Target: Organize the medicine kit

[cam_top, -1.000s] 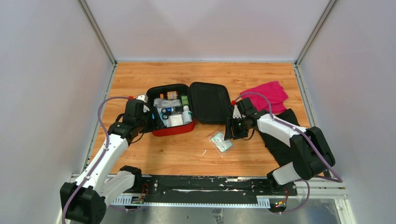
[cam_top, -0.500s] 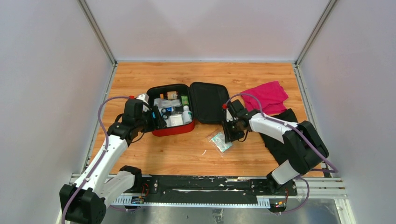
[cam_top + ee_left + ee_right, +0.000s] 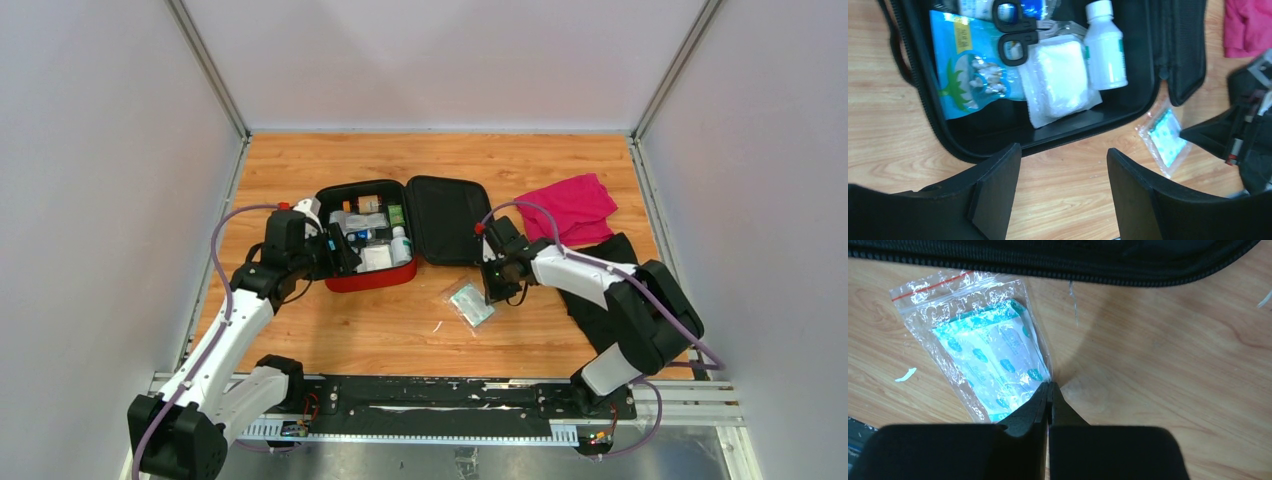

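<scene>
The medicine kit, a red zip case, lies open on the wooden table with its black lid flat to the right. Inside it are scissors, a white bottle, a gauze pack and a blue-green pouch. A clear plastic packet with teal print lies on the wood in front of the lid. My right gripper is shut, its tips pinching the right edge of that packet. My left gripper hangs open and holds nothing over the wood by the case's front rim.
A magenta cloth lies at the back right, and a black cloth sits under the right arm. Small white scraps dot the wood near the packet. The lid's zip edge runs just beyond the right gripper.
My right gripper has come down slightly at the packet's edge and its jaws have closed there. The left arm has moved slightly; the case has not moved.
</scene>
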`<state>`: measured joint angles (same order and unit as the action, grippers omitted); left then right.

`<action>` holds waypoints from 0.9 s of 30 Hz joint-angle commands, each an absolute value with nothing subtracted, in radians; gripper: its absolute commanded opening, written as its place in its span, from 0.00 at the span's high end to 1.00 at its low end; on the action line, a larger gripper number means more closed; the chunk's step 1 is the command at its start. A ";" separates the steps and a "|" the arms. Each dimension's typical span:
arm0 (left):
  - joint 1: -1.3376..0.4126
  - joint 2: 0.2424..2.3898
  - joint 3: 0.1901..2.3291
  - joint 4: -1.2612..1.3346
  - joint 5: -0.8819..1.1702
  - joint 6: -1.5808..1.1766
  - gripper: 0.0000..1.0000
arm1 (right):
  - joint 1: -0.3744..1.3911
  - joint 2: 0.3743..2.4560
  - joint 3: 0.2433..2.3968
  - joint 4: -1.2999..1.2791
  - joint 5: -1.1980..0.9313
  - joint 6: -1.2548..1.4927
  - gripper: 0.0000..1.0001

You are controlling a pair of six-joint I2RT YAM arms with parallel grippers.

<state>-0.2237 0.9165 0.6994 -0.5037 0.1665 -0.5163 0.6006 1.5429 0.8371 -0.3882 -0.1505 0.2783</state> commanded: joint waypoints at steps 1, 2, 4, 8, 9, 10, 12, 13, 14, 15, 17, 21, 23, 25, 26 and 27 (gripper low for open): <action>-0.218 0.902 0.692 -0.422 0.288 -0.527 0.31 | 0.616 1.483 0.776 -0.408 -0.213 0.318 1.00; -0.218 0.902 0.695 -0.396 0.322 -0.534 0.31 | 0.614 1.454 0.773 -0.409 -0.227 0.324 1.00; -0.219 0.898 0.701 -0.367 0.375 -0.552 0.31 | 0.611 1.389 0.769 -0.417 -0.252 0.332 1.00; -0.233 0.884 0.706 -0.262 0.465 -0.614 0.31 | 0.611 1.248 0.788 -0.465 -0.268 0.328 1.00; -0.248 0.881 0.706 -0.232 0.476 -0.630 0.31 | 0.611 1.218 0.795 -0.475 -0.267 0.325 1.00; -0.263 0.882 0.705 -0.199 0.483 -0.649 0.31 | 0.611 1.192 0.805 -0.487 -0.267 0.322 1.00; -0.298 0.879 0.696 -0.122 0.489 -0.691 0.30 | 0.612 1.144 0.828 -0.505 -0.270 0.316 1.00; -0.316 0.876 0.685 -0.075 0.492 -0.718 0.30 | 0.611 1.122 0.840 -0.512 -0.271 0.314 1.00; -0.331 0.873 0.671 -0.019 0.495 -0.746 0.29 | 0.611 1.101 0.854 -0.515 -0.272 0.314 1.00; -0.345 0.871 0.662 0.025 0.486 -0.769 0.28 | 0.611 1.081 0.868 -0.517 -0.273 0.312 1.00; -0.375 0.866 0.657 0.065 0.455 -0.775 0.27 | 0.611 1.049 0.903 -0.517 -0.269 0.310 1.00; -0.403 0.847 0.656 0.105 0.437 -0.765 0.26 | 0.611 1.001 0.975 -0.517 -0.262 0.301 1.00; -0.405 0.831 0.649 0.119 0.428 -0.761 0.26 | 0.611 0.997 1.000 -0.517 -0.250 0.289 1.00; -0.405 0.816 0.643 0.120 0.413 -0.755 0.26 | 0.611 1.022 1.023 -0.545 -0.236 0.264 1.00; -0.405 0.810 0.637 0.119 0.409 -0.755 0.26 | 0.611 1.040 1.024 -0.562 -0.231 0.252 0.97; -0.405 0.808 0.631 0.119 0.409 -0.755 0.26 | 0.612 1.057 1.019 -0.574 -0.226 0.248 0.86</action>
